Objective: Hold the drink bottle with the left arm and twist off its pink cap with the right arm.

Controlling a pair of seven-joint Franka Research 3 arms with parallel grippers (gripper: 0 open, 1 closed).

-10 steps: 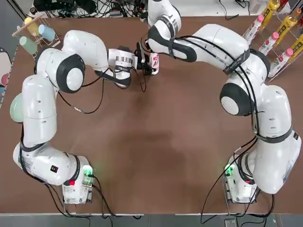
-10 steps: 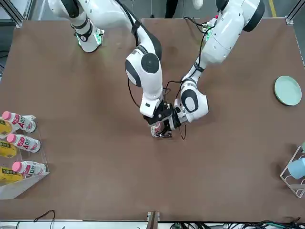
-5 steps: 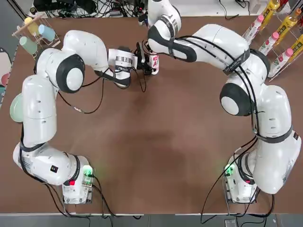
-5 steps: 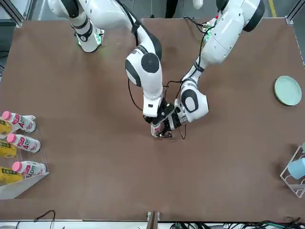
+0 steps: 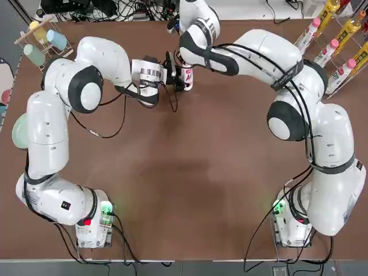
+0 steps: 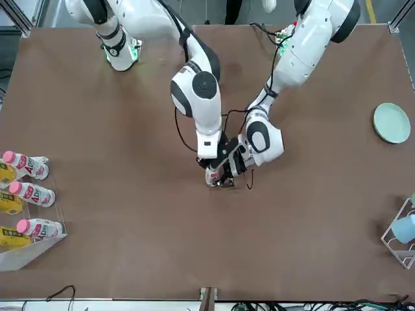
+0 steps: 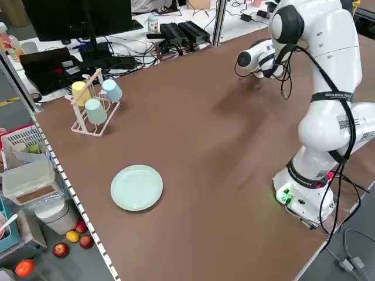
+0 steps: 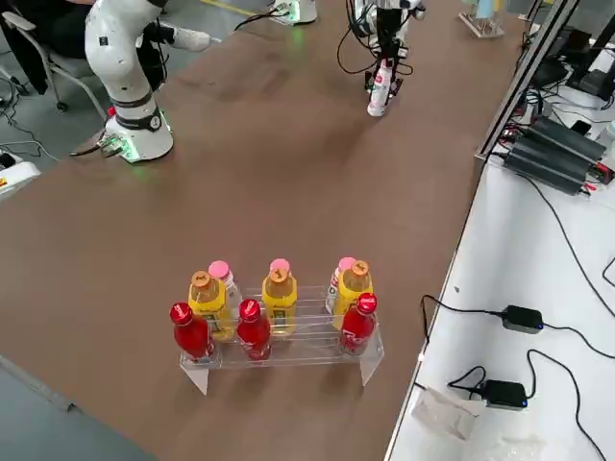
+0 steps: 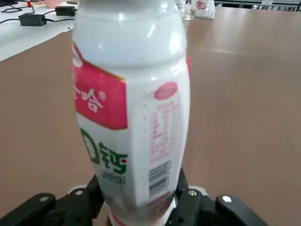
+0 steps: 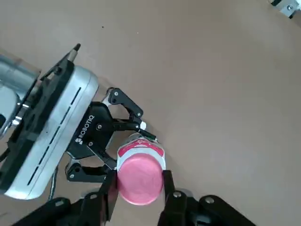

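Note:
The drink bottle [image 5: 188, 76] stands upright at the far middle of the table, white with a red and green label [image 9: 131, 117]. My left gripper [image 9: 138, 200] comes in from the side and is shut on the bottle's lower body. In the right wrist view its dark linkage fingers [image 10: 123, 123] clasp the bottle below the cap. My right gripper [image 10: 139, 187] hangs straight above the bottle. Its two fingers [image 10: 168, 184] press against the sides of the pink cap [image 10: 139, 178]. In the front view both grippers crowd around the bottle [image 6: 213, 177].
A clear rack of pink-capped, yellow and red bottles [image 8: 279, 312] stands at the table's far right corner [image 5: 339, 40]. A cup rack [image 5: 43, 37] sits at the far left. A pale green plate [image 6: 391, 123] lies near the left edge.
The right arm's wrist has turned a little above the bottle. The bottle and the left gripper have stayed in place.

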